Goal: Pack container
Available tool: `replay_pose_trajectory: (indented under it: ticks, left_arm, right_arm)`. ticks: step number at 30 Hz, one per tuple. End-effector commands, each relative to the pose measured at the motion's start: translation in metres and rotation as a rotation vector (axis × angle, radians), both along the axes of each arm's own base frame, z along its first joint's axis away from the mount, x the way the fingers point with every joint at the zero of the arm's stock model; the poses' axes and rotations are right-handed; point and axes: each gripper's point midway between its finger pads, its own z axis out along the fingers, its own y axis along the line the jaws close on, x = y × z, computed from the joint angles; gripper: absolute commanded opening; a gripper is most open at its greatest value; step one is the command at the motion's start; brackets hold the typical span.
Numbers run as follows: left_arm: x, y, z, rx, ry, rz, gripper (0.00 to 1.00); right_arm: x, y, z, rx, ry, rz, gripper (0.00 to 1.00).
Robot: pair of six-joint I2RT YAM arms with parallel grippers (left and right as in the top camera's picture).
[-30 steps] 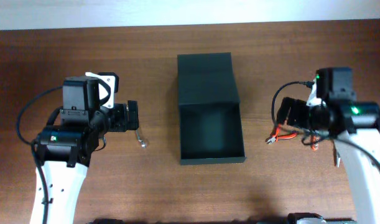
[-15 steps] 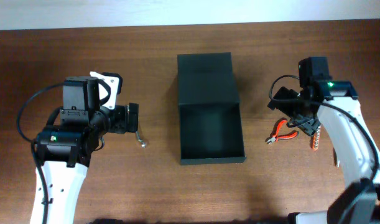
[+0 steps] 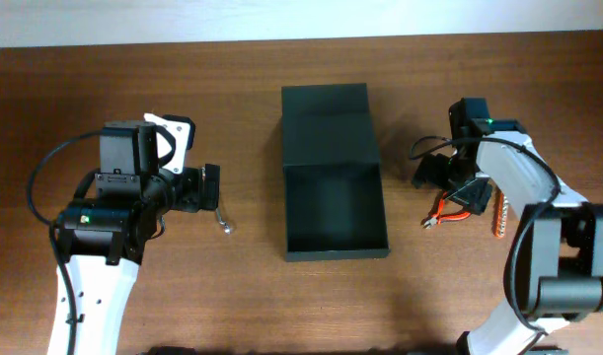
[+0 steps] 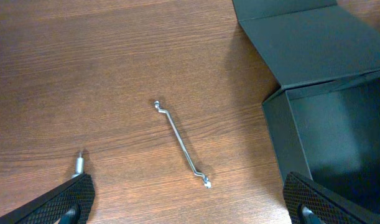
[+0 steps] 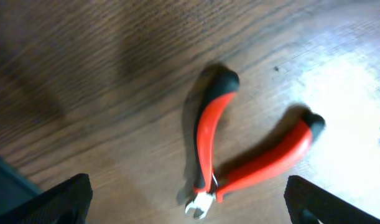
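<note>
While L claw (image 4: 190,202) has stayed put over the wrench (image 4: 180,143), R claw (image 5: 187,205) has come down from higher up and now hangs right over the red pliers (image 5: 208,134), on its own side of the box (image 3: 329,123). Both claws are wide open w/ nothing held. Box sits mid-table, lid flapped back, inside looks empty. So R side seems lined up for a grab, prob. pliers first; nothing packed yet.
</note>
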Motion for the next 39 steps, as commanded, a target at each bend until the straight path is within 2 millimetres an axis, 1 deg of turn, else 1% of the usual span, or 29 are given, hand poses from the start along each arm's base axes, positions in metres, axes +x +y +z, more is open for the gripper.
replay_pose_trajectory:
  ticks: [1, 4, 12, 21, 37, 39]
  left_arm:
    - [0.002, -0.003, 0.009, 0.0, -0.024, -0.024, 0.99]
    - [0.002, -0.003, 0.009, 0.0, -0.024, -0.024, 0.99]
    - [0.002, -0.003, 0.009, -0.001, -0.024, -0.024, 0.99]
    - [0.002, -0.003, 0.009, -0.001, -0.024, -0.024, 0.99]
    - [0.002, -0.003, 0.009, 0.0, -0.024, -0.024, 0.99]
    - [0.002, -0.003, 0.009, 0.0, -0.024, -0.024, 0.99]
  right_arm:
    - [0.0, 0.002, -0.009, 0.004, 0.015, 0.048, 0.99]
    - [0.002, 0.003, -0.013, 0.006, 0.014, 0.08, 0.99]
    - [0.0, 0.003, -0.021, 0.007, 0.013, 0.084, 0.99]
    - [-0.013, 0.004, -0.037, 0.016, 0.032, 0.083, 0.99]
    - [-0.013, 0.01, -0.037, 0.051, 0.028, 0.082, 1.0]
    - [-0.012, 0.011, -0.037, 0.053, 0.027, 0.082, 0.96]
